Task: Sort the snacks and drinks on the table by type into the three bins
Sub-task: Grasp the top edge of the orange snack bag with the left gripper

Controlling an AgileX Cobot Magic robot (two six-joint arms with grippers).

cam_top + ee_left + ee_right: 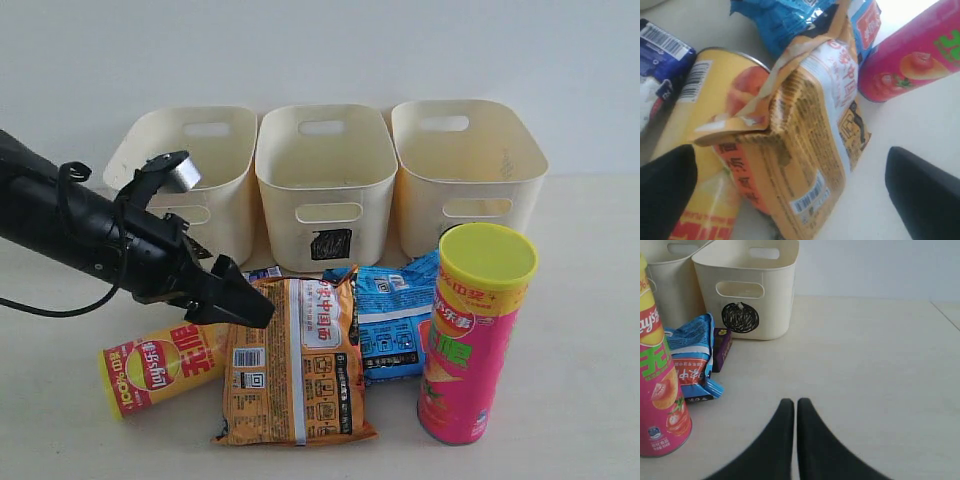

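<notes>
Flat orange foil snack bag, lower centre of frame, overlapping toppled yellow-red chip can: best pinch at crimped top edge with wide-spread left gripper, clear of can; right gripper pressed together.

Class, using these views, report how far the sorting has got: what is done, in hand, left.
Done: nothing; no item shows inside the three bins. In hand: nothing; the left gripper is open above the orange bag. Left: that bag, blue bag, yellow can, pink can, purple carton and blue-and-white carton, all on the table. The right gripper is shut, apart.
</notes>
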